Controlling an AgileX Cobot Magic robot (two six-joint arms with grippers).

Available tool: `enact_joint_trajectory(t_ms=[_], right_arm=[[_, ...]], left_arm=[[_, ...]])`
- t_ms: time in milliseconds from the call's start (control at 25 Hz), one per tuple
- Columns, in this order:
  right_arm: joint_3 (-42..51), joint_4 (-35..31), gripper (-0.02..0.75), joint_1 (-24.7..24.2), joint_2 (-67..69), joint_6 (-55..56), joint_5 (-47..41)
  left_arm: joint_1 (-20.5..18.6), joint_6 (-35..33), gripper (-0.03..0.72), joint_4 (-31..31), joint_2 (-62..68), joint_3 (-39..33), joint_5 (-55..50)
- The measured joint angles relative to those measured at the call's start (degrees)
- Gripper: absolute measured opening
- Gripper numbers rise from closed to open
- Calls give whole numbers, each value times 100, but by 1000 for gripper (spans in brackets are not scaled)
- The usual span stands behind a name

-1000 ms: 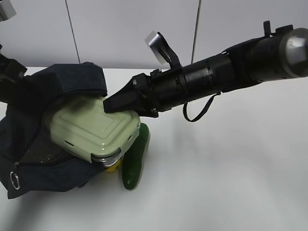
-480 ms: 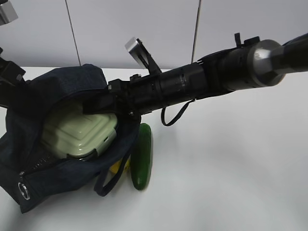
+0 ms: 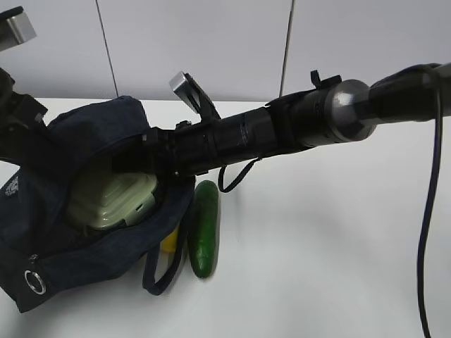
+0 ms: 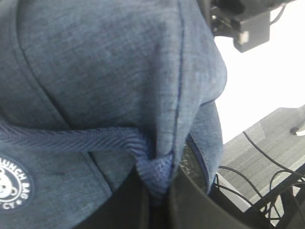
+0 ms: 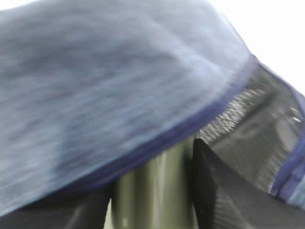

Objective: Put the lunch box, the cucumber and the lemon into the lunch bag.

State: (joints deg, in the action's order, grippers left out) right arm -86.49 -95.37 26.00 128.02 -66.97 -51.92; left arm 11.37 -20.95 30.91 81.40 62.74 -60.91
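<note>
Lunch bag (image 3: 84, 176): dark navy fabric, lying on its side on the white surface (image 3: 331, 267), mouth open toward the right; one loop handle (image 3: 165, 264) hangs out at the lower front; a silver ring pull (image 3: 34, 282) shows at the lower left corner.
Lunch box (image 3: 113, 201): pale green lid visible, sitting inside the bag's mouth, tilted.
Cucumber (image 3: 204, 227): dark green, lying on the surface just right of the bag's opening, outside the bag.
Lemon (image 3: 170, 243): only a small yellow patch shows, tucked between the bag's lower edge and the cucumber, on the surface.
Right pincer (image 5: 157, 191): reaches into the bag's mouth from the right; the wrist view shows its dark fingers either side of the pale green lunch box, gripping it, with bag fabric draped over the top.
Left pincer (image 4: 157, 200): closed tight on a fold of the bag's fabric and handle strap at the bag's far-left upper side, holding it up.
</note>
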Motion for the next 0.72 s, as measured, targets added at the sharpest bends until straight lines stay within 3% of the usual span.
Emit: enact_joint_trajectory(t_ms=[320,720], right_arm=[[-73,-459,369,85,310,-266,184],[-271,-505,375,385,420,-384,559]], left_arm=[[0,-26,-8,94,211,0,11],[0,-26,-8,94,211,0,0]])
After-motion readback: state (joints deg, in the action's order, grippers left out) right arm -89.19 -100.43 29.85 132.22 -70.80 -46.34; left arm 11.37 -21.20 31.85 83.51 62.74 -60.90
